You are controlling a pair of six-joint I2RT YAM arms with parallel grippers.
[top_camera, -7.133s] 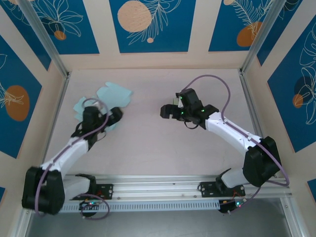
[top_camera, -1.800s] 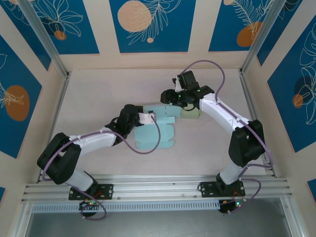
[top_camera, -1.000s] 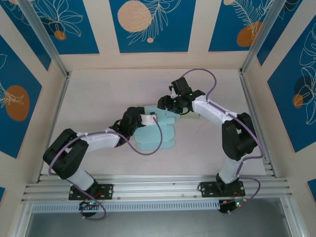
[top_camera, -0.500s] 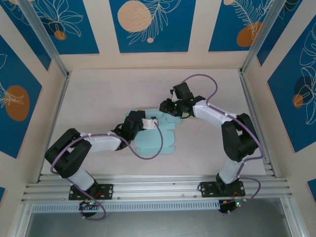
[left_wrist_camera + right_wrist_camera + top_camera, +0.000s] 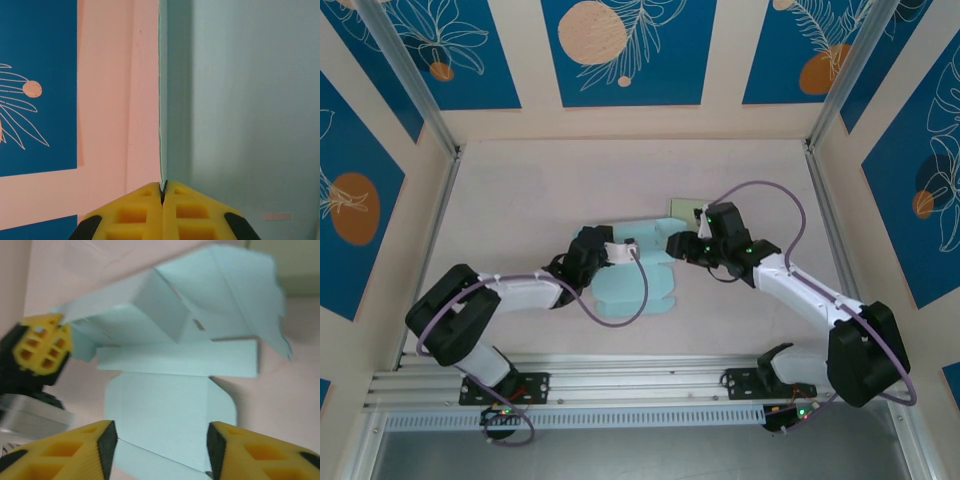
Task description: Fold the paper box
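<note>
The light blue paper box [image 5: 638,288] lies partly unfolded at the table's middle, with one panel raised. My left gripper [image 5: 616,252] is shut on that panel's edge. In the left wrist view the yellow fingertips [image 5: 145,212] pinch the thin paper edge [image 5: 161,125], and the blue sheet [image 5: 245,100] stretches to the right. My right gripper [image 5: 676,246] hangs open just right of the box, touching nothing. The right wrist view looks down between its open fingers [image 5: 107,442] onto a flat flap [image 5: 170,405], the raised panels [image 5: 165,315] and the left gripper [image 5: 42,342].
A pale green flat piece [image 5: 682,207] lies just beyond the box, behind my right gripper, also at the top right corner [image 5: 295,265] of the right wrist view. Aluminium posts [image 5: 825,200] and patterned walls bound the pink table [image 5: 520,190]. The left arm's cable [image 5: 620,318] loops over the box.
My right gripper has drawn back from the box's far edge toward the near right and hangs open. The box moved from the table's left to its middle. My left gripper was open before and has moved and shut on the box.
</note>
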